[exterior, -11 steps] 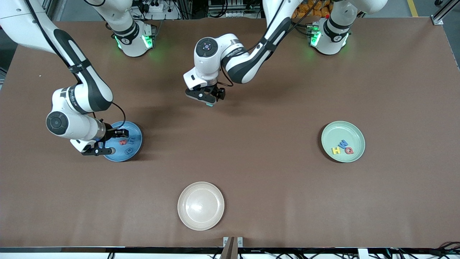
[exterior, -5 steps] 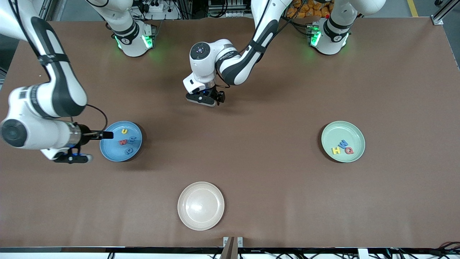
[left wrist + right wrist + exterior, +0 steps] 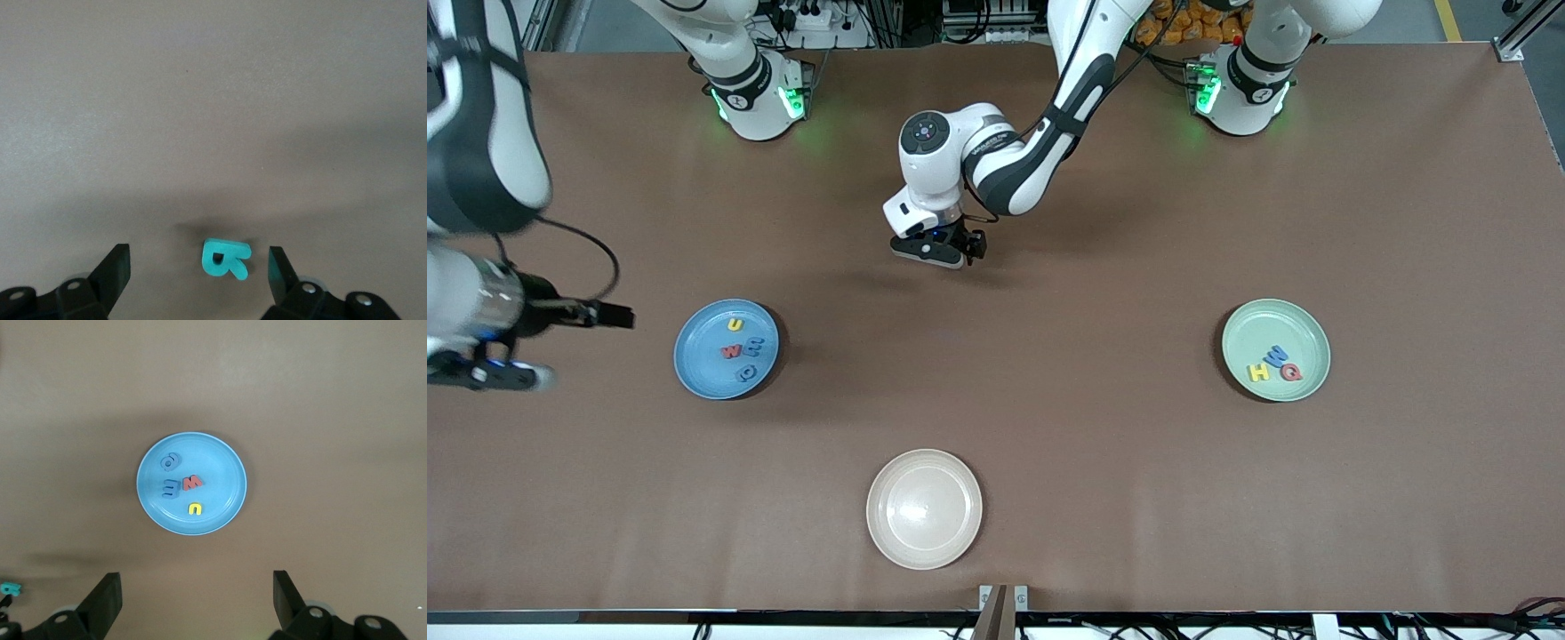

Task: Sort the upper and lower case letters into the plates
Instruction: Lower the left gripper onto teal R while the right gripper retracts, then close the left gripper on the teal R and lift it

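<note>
Facing the counter [image 3: 1049,400], the front view shows the blue plate [image 3: 694,356] toward the right arm's end and the green plate [image 3: 1303,329] toward the left arm's. Left wrist view: left pincer [image 3: 200,280] wide, straddling a teal letter [image 3: 225,258]. Right wrist view: right pincer [image 3: 197,600] wide, empty.

Brown table [image 3: 1103,267]: 3 plates [image 3: 727,348], teal letter [image 3: 226,258].

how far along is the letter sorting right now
Mostly done, it seems. The blue plate holds four letters and the green plate holds three. The cream plate is bare. In hand: the left hand is open, low over the table, straddling a teal letter that lies unsorted between its fingers. The right hand is open and empty, up above the blue plate. Left: grasp and place that teal letter.
</note>
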`<state>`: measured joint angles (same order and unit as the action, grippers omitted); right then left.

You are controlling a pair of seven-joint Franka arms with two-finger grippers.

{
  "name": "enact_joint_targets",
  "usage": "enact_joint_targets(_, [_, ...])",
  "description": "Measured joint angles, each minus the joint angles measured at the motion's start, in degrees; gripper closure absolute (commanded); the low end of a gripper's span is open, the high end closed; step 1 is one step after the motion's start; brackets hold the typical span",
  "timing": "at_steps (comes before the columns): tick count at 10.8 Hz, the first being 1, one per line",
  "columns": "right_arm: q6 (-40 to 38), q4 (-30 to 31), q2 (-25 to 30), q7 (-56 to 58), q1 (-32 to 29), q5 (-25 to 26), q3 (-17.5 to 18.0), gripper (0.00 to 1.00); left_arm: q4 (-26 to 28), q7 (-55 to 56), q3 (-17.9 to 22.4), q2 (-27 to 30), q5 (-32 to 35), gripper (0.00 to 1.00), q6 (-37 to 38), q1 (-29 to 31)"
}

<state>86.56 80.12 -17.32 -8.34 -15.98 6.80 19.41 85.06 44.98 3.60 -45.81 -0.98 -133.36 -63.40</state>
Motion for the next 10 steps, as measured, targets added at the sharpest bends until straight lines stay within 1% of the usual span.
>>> enact_joint_targets(1, [-0.19,-0.05,2.52,0.01,0.56,-1.32,-1.01,0.00,-0.03,0.00,0.01,-0.43,0.00,0.11,-0.72,-0.03])
enact_joint_targets(2, [-0.25,-0.07,4.87,0.03,2.09,-2.16,-2.93,0.00,-0.06,0.00,0.01,-0.96,0.00,0.11,-1.46,-0.04])
enact_joint_targets(3, [-0.45,-0.07,6.95,0.07,4.33,-2.43,-5.22,0.00,-0.10,0.00,0.01,-1.54,0.00,0.11,-2.13,-0.06])
enact_joint_targets(4, [-0.82,-0.04,8.37,0.09,5.84,-2.54,-6.50,0.00,-0.12,0.00,0.00,-2.03,0.00,0.11,-2.58,-0.08])
enact_joint_targets(7, [-1.61,0.07,9.37,0.09,7.50,-2.58,-7.20,0.00,-0.17,0.00,-0.26,-2.83,-0.23,0.12,-2.78,-0.12])
enact_joint_targets(10, [-1.65,0.46,9.36,0.09,7.50,-2.61,-7.65,0.00,-0.22,0.00,-0.81,-3.10,-2.76,0.13,-2.81,-0.42])
